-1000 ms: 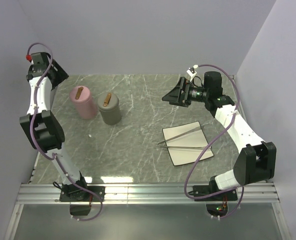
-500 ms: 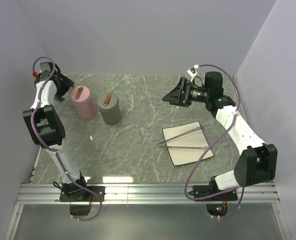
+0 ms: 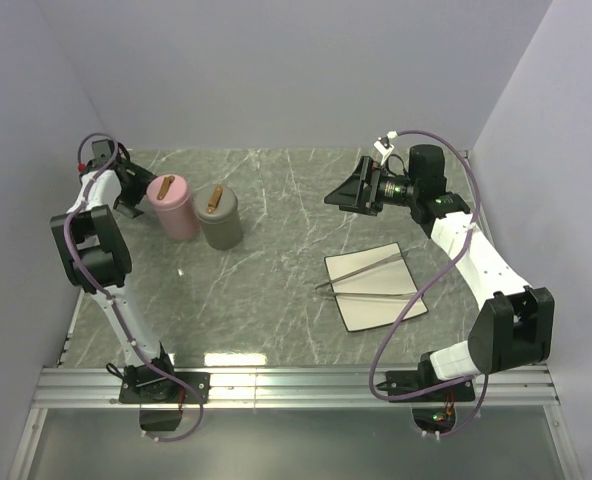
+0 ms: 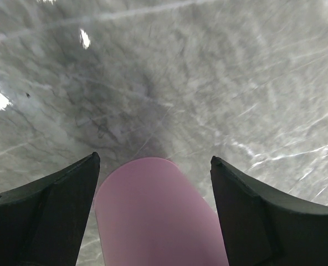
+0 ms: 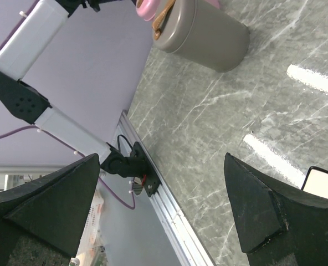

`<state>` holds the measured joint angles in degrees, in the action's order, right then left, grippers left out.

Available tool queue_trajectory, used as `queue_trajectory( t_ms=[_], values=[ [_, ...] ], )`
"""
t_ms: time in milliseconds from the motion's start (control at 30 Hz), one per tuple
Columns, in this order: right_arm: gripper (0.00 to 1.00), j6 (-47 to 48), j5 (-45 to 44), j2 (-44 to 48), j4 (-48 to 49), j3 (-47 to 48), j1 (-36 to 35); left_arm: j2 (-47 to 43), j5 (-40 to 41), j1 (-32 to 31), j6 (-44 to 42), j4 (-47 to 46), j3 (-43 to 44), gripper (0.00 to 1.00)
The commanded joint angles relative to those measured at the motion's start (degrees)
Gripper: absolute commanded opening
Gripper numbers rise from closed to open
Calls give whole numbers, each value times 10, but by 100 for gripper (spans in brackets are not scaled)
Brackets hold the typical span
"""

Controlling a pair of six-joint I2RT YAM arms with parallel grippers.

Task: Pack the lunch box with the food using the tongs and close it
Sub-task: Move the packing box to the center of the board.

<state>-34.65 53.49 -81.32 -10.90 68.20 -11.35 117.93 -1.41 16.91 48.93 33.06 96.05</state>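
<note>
my left pincer point(image 4: 154, 159) spread wide, straddling pink cylindrical canister point(image 4: 153, 216) at far left of grey marble worktop point(image 3: 276, 290). guessing I'm lined up to grab it, can't tell if pads touch. right pincer point(image 5: 161, 158) gaping too, empty, hanging above worktop. slender silver metal tongs point(image 3: 361, 292) flat on white square plate point(image 3: 376, 312) by right arm, handy for pickup. long axis roughly left-right, joined end looks leftward, poking off plate.

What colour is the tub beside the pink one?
Grey round lidded tub, best seen from the top camera.
</note>
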Motion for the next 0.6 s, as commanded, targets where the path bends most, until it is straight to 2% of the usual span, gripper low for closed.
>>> queue_trajectory(
  t_ms=[0,567],
  values=[
    [100,7,10,8,12,4,3,3,-24,-11,14,-10,-10,87],
    [99,3,13,6,18,-4,3,-40,-78,-75,42,-58,-102,88]
  ],
)
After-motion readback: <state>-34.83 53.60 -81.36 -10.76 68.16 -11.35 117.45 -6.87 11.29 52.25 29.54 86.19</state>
